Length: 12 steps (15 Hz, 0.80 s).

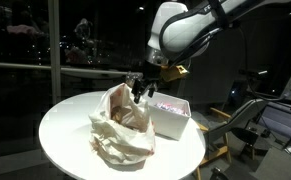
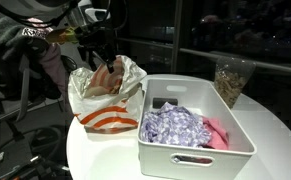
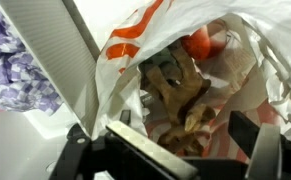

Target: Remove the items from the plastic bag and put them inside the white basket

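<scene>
A white plastic bag with orange stripes (image 2: 105, 100) stands open on the round table, also seen in an exterior view (image 1: 123, 122). Through its mouth the wrist view shows a brown crumpled item (image 3: 175, 90) and something orange (image 3: 198, 42) behind it. The white basket (image 2: 235, 128) stands right beside the bag, also seen in an exterior view (image 1: 175, 122), and its wall shows in the wrist view (image 3: 55, 50). It holds a purple patterned cloth (image 2: 177, 126), a pink item (image 2: 217, 134) and a dark item (image 2: 160, 103). My gripper (image 3: 195, 150) hangs open and empty just above the bag's mouth (image 2: 98, 52).
The round white table (image 1: 65, 130) bears the bag and basket; its edge is close on all sides. A clear container of brownish stuff (image 2: 231, 80) stands behind the basket. Chairs and equipment (image 1: 255, 125) are beside the table.
</scene>
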{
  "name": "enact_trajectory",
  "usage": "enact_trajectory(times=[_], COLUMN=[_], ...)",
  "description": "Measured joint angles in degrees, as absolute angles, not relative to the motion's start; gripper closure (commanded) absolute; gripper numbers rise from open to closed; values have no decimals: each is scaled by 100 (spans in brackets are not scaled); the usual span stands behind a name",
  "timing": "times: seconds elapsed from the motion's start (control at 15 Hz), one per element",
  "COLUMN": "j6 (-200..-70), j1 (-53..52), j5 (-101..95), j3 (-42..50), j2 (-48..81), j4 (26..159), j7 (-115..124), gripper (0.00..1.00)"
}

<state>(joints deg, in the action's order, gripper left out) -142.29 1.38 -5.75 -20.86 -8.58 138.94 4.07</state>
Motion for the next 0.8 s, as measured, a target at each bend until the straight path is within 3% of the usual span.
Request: enact_trajectory(times=[0.33,0.8], j6=[-14361,-14599], j1=[-477,-799], j5=[105,991], j3=[-1450,-1408], j2=[-249,504], j4=[13777,13656], j7=[-731,-1904], gripper=[0,0])
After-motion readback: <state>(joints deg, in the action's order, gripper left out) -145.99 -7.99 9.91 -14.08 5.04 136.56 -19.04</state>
